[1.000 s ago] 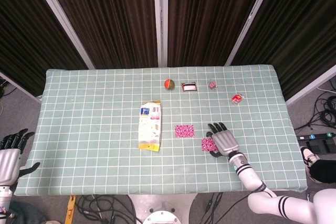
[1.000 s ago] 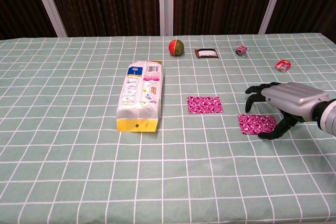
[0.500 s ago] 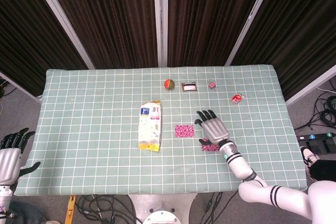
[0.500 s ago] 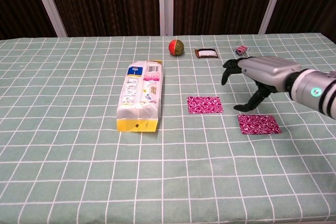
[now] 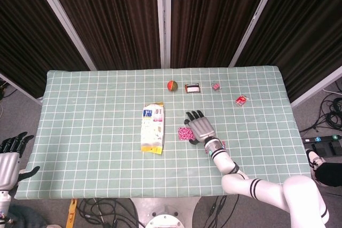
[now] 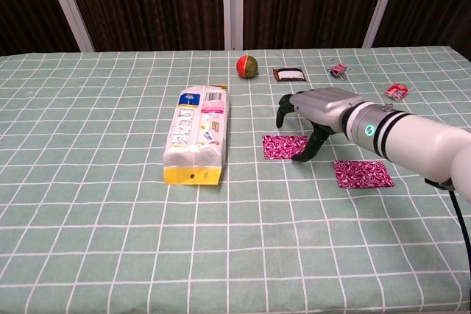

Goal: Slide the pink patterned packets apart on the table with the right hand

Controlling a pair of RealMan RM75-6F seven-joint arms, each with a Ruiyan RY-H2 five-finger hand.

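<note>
- The right hand is out over the middle of the worktop, palm down, fingers spread and curled downward, holding nothing.
- It's still moving, at the right edge of the first pink patterned packet. In the chest view the thumb tip comes down at that packet's right edge; can't really tell if it's touching or just above it.
- From the head view that packet is mostly in view, only its right edge is hidden by the hand.
- The second pink patterned packet lies flat a bit nearer the front edge and further toward the right edge, clearly apart from the first one, with nothing touching it. In the head view only a sliver shows past the forearm.
- The left hand sits off the worktop's left front corner, fingers apart, empty.
- Other stuff: a long white and yellow bag lying left of the packets, lengthwise toward the front edge.
- Along the far edge: a red and green ball, a small dark-framed card, a pink binder clip, and a small red packet further toward the right edge.
- The worktop is covered with a green cloth with a white grid.
</note>
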